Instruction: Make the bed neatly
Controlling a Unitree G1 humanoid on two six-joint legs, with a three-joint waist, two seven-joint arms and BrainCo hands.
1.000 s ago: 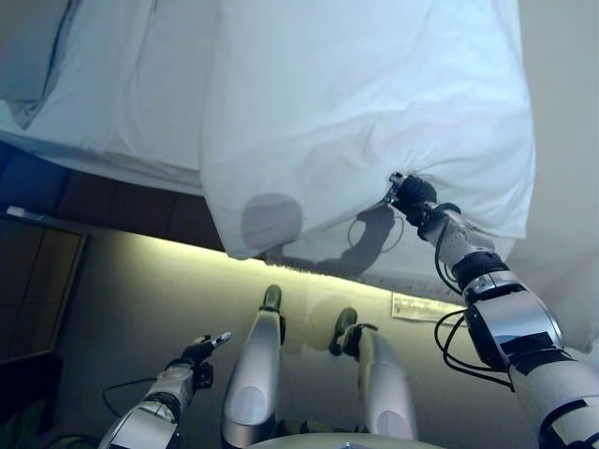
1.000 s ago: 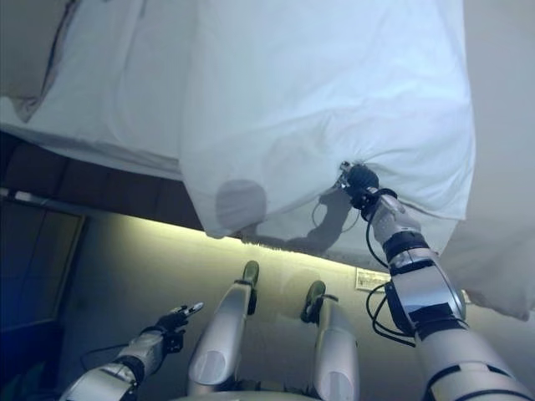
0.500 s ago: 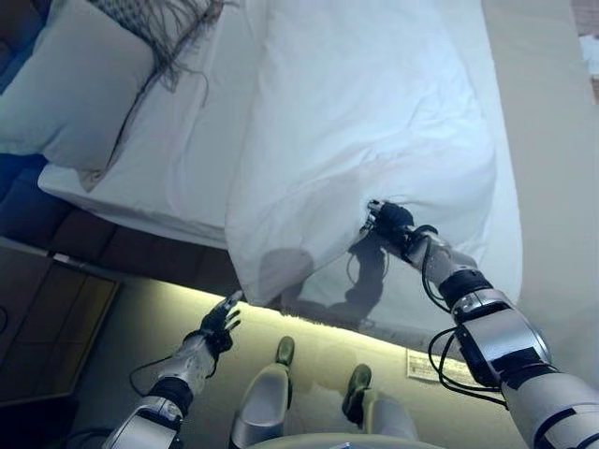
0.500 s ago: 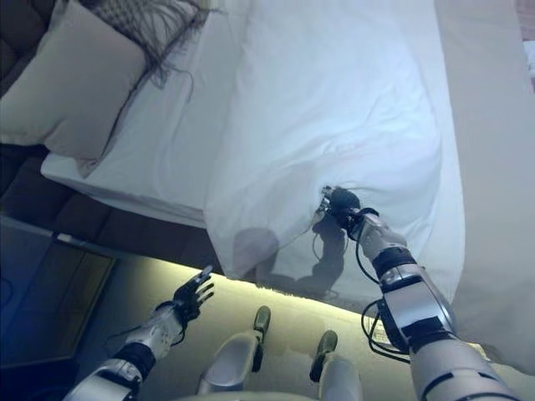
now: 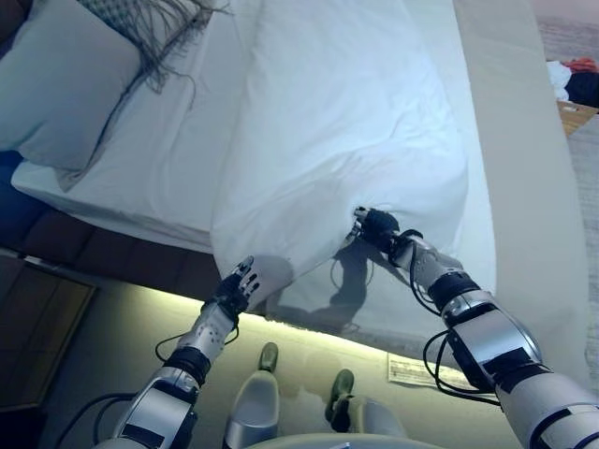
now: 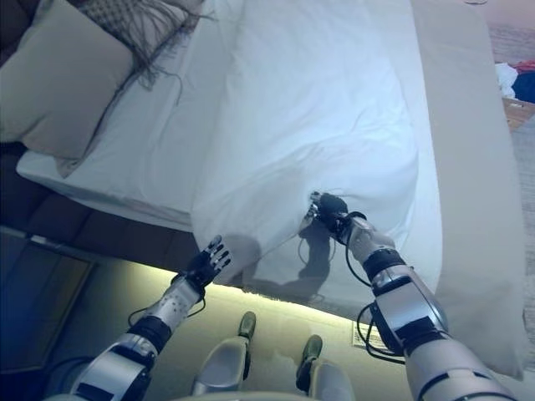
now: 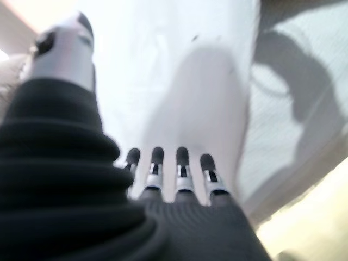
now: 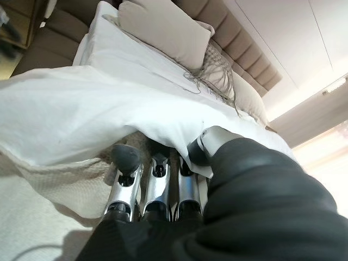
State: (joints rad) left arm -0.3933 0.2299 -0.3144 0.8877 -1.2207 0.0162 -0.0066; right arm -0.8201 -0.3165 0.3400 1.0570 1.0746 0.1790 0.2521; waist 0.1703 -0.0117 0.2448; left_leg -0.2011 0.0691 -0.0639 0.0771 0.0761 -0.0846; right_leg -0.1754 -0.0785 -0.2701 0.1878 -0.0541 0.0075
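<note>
A white duvet (image 5: 346,122) lies rumpled across the bed, and its near edge hangs over the bed's side. My right hand (image 5: 379,226) is shut on that edge. In the right wrist view its thumb (image 8: 209,142) presses on top of the cloth and its fingers (image 8: 155,182) curl beneath it. My left hand (image 5: 236,285) is open with straight fingers just below the duvet's hanging corner (image 5: 245,257). In the left wrist view its fingers (image 7: 182,174) point at that white corner without touching it.
A beige pillow (image 5: 65,84) and a fringed cushion (image 5: 140,23) lie at the bed's head on the bare white sheet (image 5: 168,168). A beige cover (image 5: 519,187) runs along the right. The dark bed base (image 5: 112,253) has a lit strip below it. Clothes (image 5: 576,79) lie at the far right.
The camera has tilted up the bed. My left hand has risen from low by the floor to the duvet's hanging corner. My right hand keeps its hold on the edge.
</note>
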